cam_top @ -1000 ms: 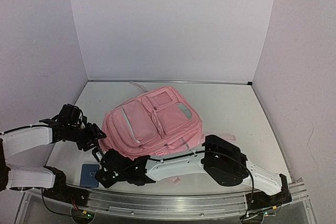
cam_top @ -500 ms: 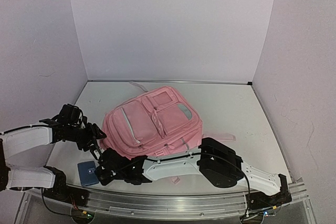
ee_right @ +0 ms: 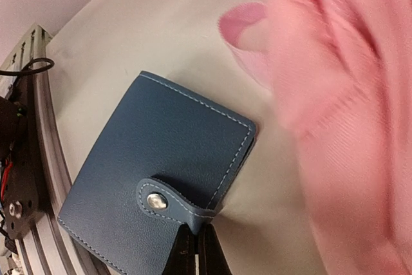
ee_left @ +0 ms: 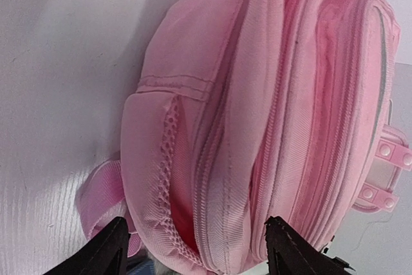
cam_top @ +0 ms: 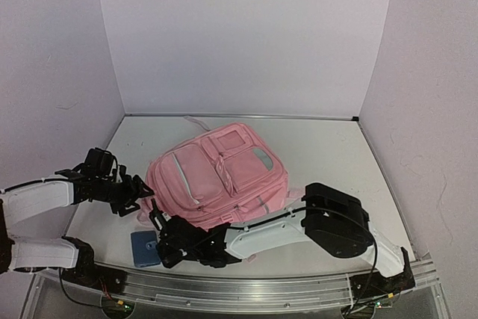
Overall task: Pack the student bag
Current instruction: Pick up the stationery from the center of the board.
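Beyond and right of my right claw (ee_right: 195,252), pinched on the blue wallet (ee_right: 161,172), the student bag (cam_top: 216,177) lay slantwise; left claw (ee_left: 203,249), spread, sat nearer.

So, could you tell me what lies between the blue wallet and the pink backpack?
In the right wrist view, only a narrow strip of bare table separates the blue wallet from the student bag; a pink strap loop pokes out nearby.

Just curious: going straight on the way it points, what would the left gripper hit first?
Probably the large soft pink fabric backpack, its mesh-pocket side straight ahead of the left gripper.
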